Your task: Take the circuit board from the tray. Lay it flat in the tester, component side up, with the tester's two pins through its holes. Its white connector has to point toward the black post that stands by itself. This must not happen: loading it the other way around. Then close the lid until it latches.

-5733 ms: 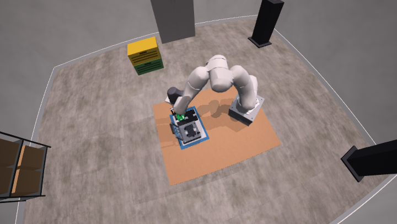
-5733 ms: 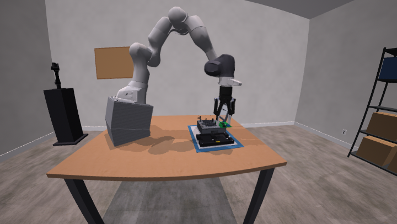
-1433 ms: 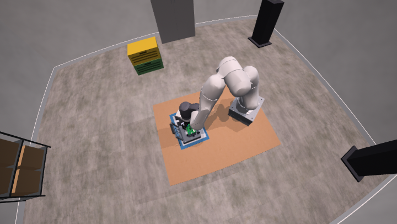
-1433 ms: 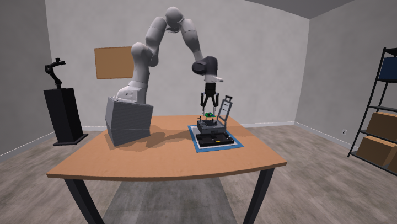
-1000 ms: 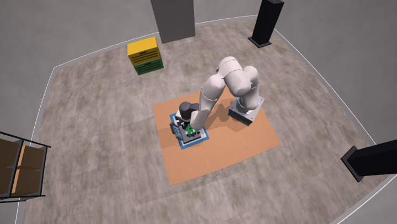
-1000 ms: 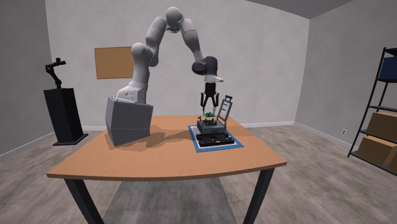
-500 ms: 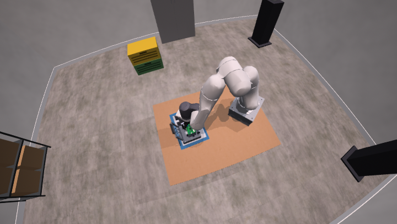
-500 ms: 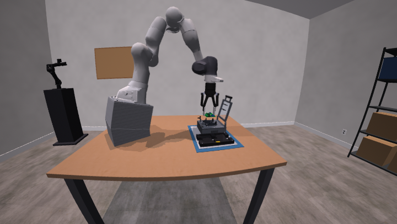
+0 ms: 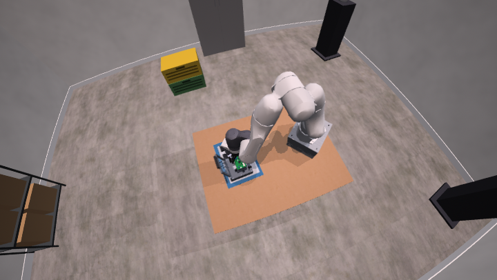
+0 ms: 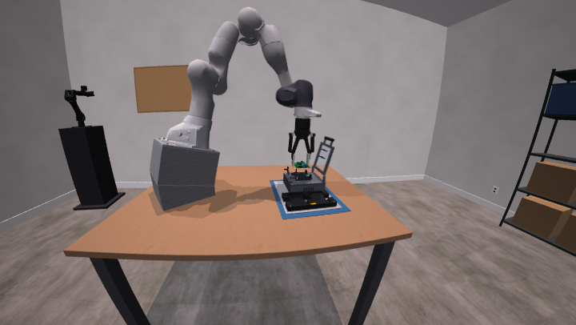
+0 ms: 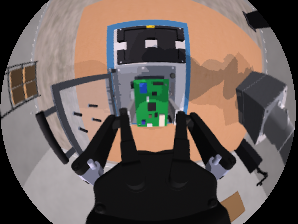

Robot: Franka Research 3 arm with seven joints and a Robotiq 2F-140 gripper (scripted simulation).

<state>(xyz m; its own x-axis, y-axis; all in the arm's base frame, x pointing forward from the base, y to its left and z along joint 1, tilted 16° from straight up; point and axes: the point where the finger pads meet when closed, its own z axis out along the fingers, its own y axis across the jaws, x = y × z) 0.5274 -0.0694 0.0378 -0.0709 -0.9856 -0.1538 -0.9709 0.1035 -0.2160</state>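
Note:
The green circuit board hangs flat, component side up, between my fingers just above the grey tester. My gripper is shut on the board's edges; it also shows in the exterior view. The board sits a little above the tester's top and does not rest in it. The tester's lid stands open, tilted up on the right side; in the wrist view it lies to the left. The black tray beyond the tester is empty. A small black post stands at the tester's left.
Tester and tray sit on a blue-edged white mat on the wooden table. The arm's grey base block stands on the table to the left. A yellow and green crate is on the floor far off.

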